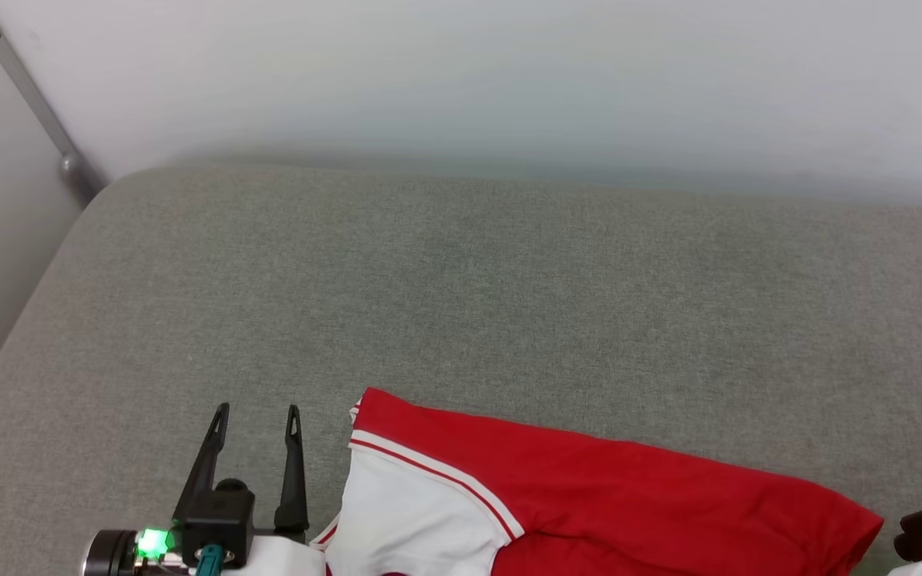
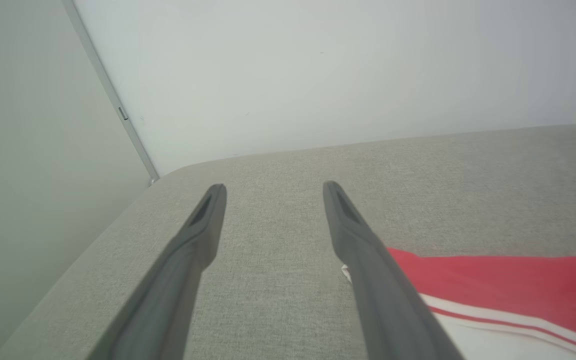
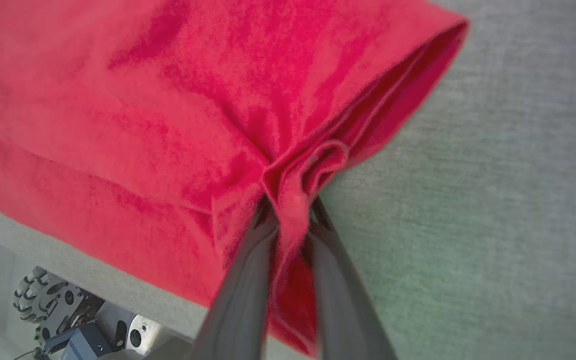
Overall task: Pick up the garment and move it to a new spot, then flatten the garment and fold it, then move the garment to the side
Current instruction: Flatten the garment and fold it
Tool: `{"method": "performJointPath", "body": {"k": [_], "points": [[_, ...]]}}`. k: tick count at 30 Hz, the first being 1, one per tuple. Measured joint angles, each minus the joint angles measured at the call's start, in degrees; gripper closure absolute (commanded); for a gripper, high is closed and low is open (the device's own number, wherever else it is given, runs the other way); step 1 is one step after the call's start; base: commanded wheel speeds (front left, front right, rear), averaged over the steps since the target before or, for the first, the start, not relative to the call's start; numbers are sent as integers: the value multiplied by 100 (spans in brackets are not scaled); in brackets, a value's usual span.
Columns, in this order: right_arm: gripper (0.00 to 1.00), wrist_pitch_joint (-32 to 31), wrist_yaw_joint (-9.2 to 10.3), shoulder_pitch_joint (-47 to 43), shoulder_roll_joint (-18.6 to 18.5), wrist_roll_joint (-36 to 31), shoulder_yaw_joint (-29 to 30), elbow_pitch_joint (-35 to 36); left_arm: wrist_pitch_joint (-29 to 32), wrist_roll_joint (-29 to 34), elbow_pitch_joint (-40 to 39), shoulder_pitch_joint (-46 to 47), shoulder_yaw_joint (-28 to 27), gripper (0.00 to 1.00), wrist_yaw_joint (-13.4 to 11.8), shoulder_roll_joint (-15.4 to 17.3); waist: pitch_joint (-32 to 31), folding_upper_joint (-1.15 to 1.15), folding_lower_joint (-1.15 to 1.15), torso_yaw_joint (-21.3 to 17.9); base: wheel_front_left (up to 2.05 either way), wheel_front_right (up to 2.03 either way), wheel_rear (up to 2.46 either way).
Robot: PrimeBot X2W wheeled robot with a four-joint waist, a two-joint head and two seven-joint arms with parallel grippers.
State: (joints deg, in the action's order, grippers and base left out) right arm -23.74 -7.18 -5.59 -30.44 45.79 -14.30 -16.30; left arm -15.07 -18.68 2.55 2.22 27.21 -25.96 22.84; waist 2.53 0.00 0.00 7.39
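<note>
In the head view, the left gripper point(image 1: 258, 410) is seen at the lower left over a grey cushion point(image 1: 461, 304), its fingers spread and nothing held between them. The garment point(image 1: 589, 496) is laid along the cushion's near edge, just beside that gripper, with a white sleeve toward it and the red body stretched to the right. A pale wall point(image 1: 509, 80) is seen behind.

In the left wrist view, the two fingers are held wide apart above bare cushion, and the red cloth with its striped white trim is seen at the lower right.

In the right wrist view, a bunched fold of the red hem is pinched between the fingers of the right gripper point(image 3: 293, 207). A wheel point(image 3: 38, 295) is visible below the cushion's edge.
</note>
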Motion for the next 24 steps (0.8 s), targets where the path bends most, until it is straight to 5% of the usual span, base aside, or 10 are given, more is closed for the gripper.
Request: {"method": "performJointPath", "body": {"k": [10, 24], "points": [[100, -34, -33, 36, -469, 87, 248, 98, 0, 630, -4, -581, -670, 0, 339, -525, -249, 0, 0, -75, 0, 0, 0], [100, -397, -33, -336, -1376, 285, 1172, -86, 0, 1221, -7, -883, -1104, 0, 812, -862, -388, 0, 0, -131, 0, 0, 0]]}}
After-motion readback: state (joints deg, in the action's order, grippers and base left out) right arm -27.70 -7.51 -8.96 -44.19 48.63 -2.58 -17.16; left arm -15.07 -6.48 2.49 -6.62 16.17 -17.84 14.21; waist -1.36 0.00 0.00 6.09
